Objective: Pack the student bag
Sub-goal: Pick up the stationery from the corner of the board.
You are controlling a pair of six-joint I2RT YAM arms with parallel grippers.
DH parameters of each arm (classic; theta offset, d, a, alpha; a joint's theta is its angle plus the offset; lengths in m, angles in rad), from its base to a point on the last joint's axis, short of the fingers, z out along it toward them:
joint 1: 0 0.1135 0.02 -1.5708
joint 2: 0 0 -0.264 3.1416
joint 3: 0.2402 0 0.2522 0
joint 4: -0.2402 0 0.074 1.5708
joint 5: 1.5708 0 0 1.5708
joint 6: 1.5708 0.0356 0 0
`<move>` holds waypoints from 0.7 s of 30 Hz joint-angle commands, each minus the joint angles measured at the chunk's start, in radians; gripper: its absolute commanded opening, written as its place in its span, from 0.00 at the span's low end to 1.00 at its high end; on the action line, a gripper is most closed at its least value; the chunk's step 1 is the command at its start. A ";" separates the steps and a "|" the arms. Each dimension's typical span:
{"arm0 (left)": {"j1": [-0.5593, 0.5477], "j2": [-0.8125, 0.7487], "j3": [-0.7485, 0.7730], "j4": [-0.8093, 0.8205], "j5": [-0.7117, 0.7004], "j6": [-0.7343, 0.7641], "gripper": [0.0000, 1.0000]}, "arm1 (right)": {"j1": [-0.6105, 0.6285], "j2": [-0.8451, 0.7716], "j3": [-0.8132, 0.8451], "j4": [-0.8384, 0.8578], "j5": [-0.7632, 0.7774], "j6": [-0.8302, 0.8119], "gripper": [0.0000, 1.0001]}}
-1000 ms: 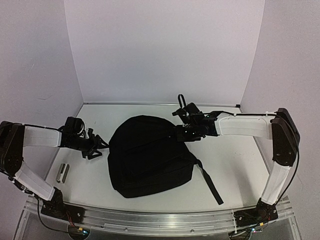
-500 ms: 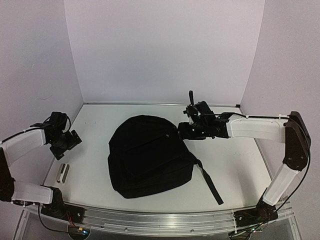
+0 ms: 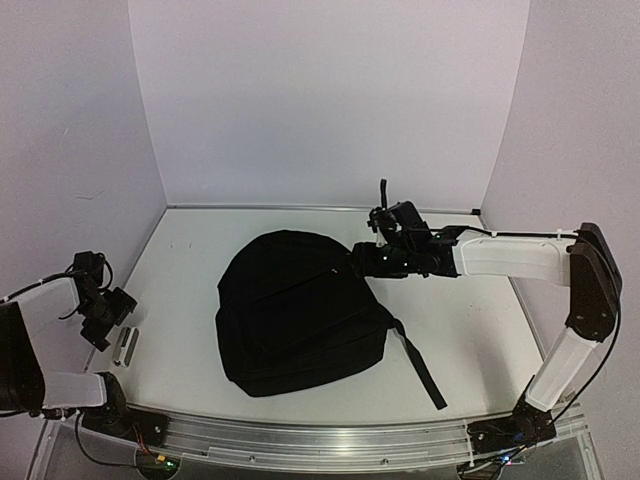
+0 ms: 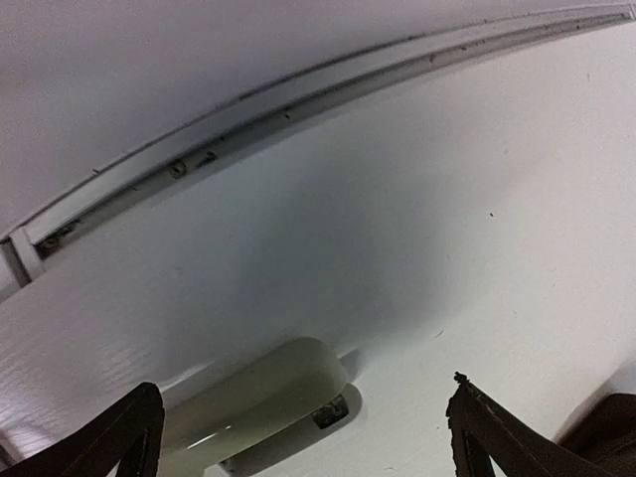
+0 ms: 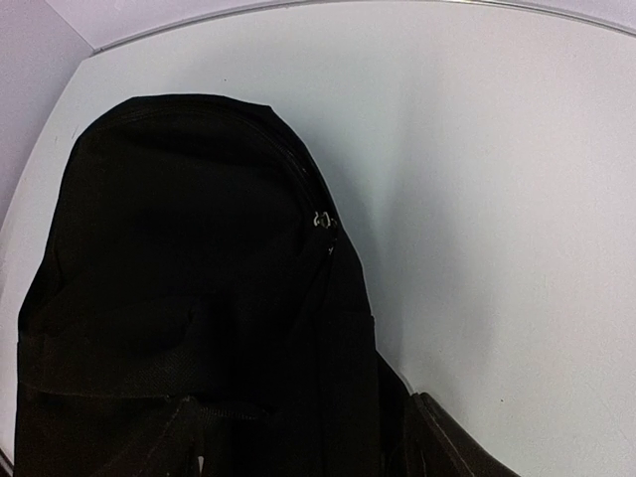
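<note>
The left arm has drawn back to the counter's left edge, and its gripper now hangs with fingers spread wide just above a small pale object. The right arm has hardly shifted. Its gripper is also spread wide and holds nothing, poised at the far right edge of the student bag. The bag lies flat mid-counter, one strap trailing right.

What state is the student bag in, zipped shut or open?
Shut, apparently: the student bag lies flat, no gap along its zipper.
</note>
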 commanded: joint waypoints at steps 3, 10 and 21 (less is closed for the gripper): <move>0.004 0.066 -0.064 0.155 0.189 -0.015 0.99 | -0.002 -0.022 0.013 0.023 -0.001 0.015 0.66; -0.021 0.099 -0.111 0.278 0.391 -0.055 0.83 | -0.002 -0.005 0.025 0.021 -0.005 0.017 0.66; -0.108 0.171 -0.014 0.175 0.304 0.012 0.69 | -0.003 0.019 0.052 0.021 -0.017 0.019 0.66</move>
